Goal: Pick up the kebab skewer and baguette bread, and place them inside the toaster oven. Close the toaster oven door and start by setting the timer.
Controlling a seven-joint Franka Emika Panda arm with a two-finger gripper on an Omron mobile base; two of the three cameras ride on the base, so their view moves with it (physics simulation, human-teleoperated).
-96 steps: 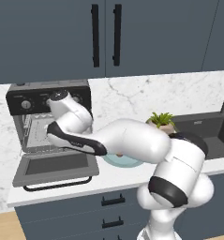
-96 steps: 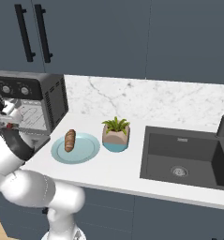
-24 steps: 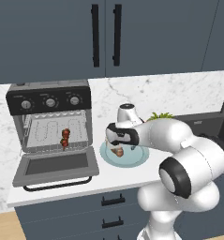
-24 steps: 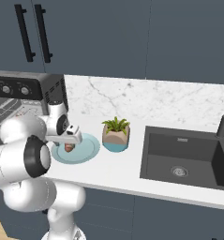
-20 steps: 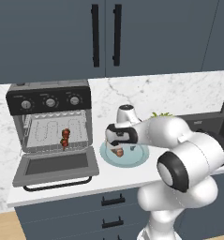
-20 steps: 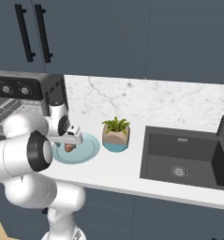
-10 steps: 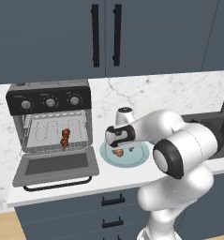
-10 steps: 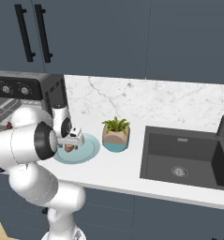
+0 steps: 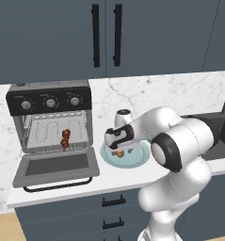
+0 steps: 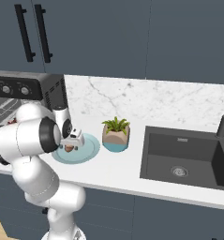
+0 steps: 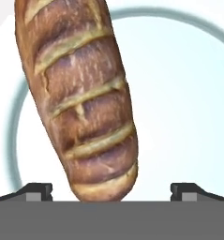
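Jaws released wide either side of the golden-brown slashed baguette bread [image 11: 83, 98] on the round pale-blue plate [image 11: 188, 93]; plate rim near the table's [image 9: 62, 190] front edge.

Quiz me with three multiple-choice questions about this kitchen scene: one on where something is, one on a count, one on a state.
1. Where is the dark red-brown meat skewer?
A. On the wire rack inside the boxy black toaster oven
B. In the sink
C. On the plate

2. How many round knobs are on the oven's top panel?
A. One
B. Three
C. Five

3. How does the oven's grey-framed drop-down glass door stand?
A. Shut
B. Open, folded down flat
C. Removed

Answers:
1 A: the left base view shows the skewer on the rack, behind the open front.
2 B: three knobs sit in a row across the panel.
3 B: the door lies flat in front of the oven. Meanwhile the claw hangs open over the golden-brown slashed baguette on the round pale blue plate.
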